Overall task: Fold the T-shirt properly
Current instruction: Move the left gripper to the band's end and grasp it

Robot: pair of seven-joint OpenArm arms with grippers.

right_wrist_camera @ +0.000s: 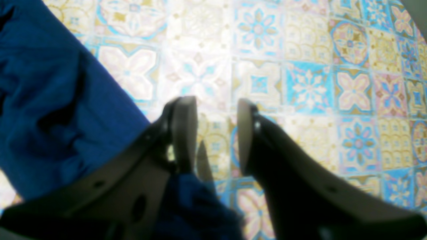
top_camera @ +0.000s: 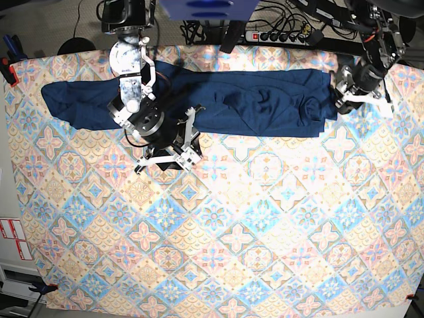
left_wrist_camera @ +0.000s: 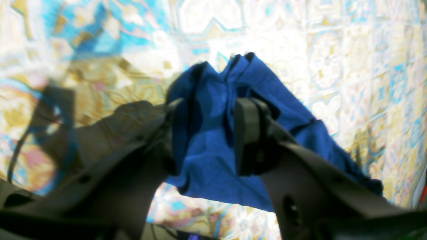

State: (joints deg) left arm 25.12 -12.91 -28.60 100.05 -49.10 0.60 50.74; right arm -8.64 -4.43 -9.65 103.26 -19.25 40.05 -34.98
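Note:
The dark navy T-shirt (top_camera: 252, 99) lies stretched in a long band across the far part of the patterned tablecloth (top_camera: 218, 232). At its right end, my left gripper (top_camera: 334, 93) is partly open over bunched fabric. In the left wrist view the blue T-shirt (left_wrist_camera: 273, 90) fills the gap of the left gripper (left_wrist_camera: 210, 103) and lies on the cloth below. My right gripper (top_camera: 180, 158) sits just in front of the shirt's near edge, left of centre. In the right wrist view the right gripper (right_wrist_camera: 215, 101) is open with only tablecloth between its fingers, and the T-shirt (right_wrist_camera: 43, 100) lies to its left.
A power strip (top_camera: 278, 34) and loose cables lie beyond the table's far edge. A red clamp (top_camera: 6, 67) holds the cloth at the far left corner. The near part of the table shows only patterned tablecloth.

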